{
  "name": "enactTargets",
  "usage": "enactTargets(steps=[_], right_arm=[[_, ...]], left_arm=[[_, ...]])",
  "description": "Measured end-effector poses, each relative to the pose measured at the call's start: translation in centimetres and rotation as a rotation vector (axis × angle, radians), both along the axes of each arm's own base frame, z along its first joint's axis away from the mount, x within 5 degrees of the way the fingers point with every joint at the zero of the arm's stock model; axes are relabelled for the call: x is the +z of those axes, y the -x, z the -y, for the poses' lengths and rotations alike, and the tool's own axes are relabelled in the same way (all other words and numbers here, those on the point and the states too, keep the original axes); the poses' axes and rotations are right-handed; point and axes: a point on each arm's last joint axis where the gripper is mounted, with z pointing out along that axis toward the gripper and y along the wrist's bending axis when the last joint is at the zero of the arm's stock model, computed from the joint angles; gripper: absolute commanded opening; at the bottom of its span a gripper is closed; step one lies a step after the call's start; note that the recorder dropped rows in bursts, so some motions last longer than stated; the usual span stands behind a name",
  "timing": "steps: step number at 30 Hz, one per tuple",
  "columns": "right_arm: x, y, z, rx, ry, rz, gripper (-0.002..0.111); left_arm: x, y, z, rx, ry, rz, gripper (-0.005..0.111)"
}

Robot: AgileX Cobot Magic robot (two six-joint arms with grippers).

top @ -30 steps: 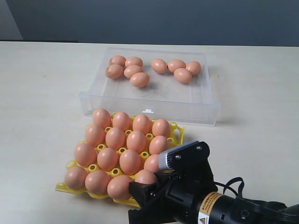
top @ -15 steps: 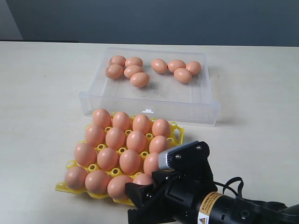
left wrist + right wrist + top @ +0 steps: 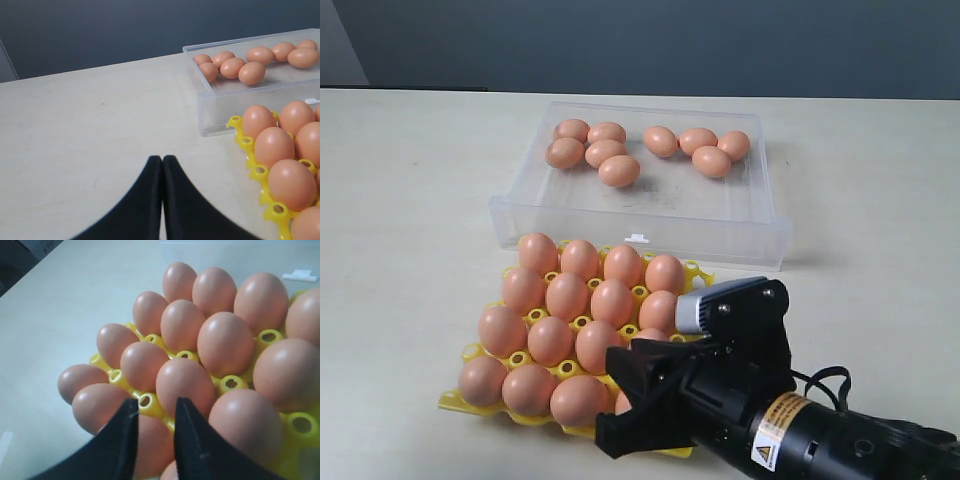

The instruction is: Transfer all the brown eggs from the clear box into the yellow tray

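Observation:
Several brown eggs (image 3: 605, 152) lie in two clusters at the far side of the clear box (image 3: 640, 226). The yellow tray (image 3: 699, 277) in front of it holds several more eggs (image 3: 567, 296) in rows. My right gripper (image 3: 623, 398) hovers over the tray's near right corner. Its jaws (image 3: 156, 405) stand a little apart, open, just above an egg (image 3: 156, 447) seated in a cup, and they hold nothing. My left gripper (image 3: 162, 159) is shut and empty over bare table, to the side of the tray and box, and does not show in the exterior view.
The pale tabletop (image 3: 410, 200) surrounds both containers. A small white tab (image 3: 637, 238) sticks out of the box's near wall, right behind the tray. The right arm's black body (image 3: 790, 430) fills the near right corner.
The right gripper set an egg down into the tray's near right cup, let it go, then rose slightly with its jaws narrowing. The left gripper stayed shut and did not move.

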Motion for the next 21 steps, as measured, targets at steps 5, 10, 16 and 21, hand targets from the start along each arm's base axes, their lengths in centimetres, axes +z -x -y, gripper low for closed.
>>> enactTargets(steps=[5, 10, 16, 21], right_arm=[[0.9, 0.4, -0.2, 0.059, -0.02, 0.024, -0.001], [1.5, 0.7, -1.6, 0.122, 0.021, -0.068, -0.001], [3.1, 1.0, -5.0, 0.293, 0.188, -0.157, -0.001], [0.8, 1.0, -5.3, 0.298, 0.276, -0.204, -0.001]], left_arm=[[0.0, 0.0, 0.0, 0.0, 0.0, 0.0, 0.0], [0.0, 0.0, 0.0, 0.0, 0.0, 0.0, 0.0], [0.0, 0.0, 0.0, 0.0, 0.0, 0.0, 0.0], [0.0, 0.0, 0.0, 0.0, 0.0, 0.0, 0.0]])
